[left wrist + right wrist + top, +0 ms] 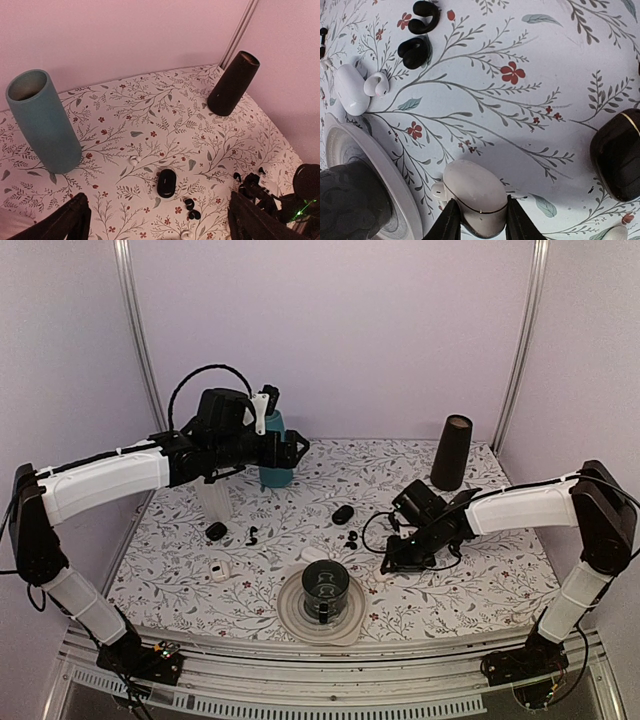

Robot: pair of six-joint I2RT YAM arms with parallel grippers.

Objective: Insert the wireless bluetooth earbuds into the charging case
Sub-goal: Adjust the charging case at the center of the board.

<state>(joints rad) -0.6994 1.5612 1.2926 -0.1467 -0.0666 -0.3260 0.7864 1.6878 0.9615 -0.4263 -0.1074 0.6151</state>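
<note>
Jaws of the right gripper press both sides of a cream pebble-shaped case; its near end is cut off by the frame edge, and from above the arm hides the grip. Two black earbuds lie loose on the floral tablecloth, well apart from that case, near a white earbud. A black case with a gold seam is half cropped at the right edge. The left gripper hangs wide open and empty, only its finger ends showing.
</note>
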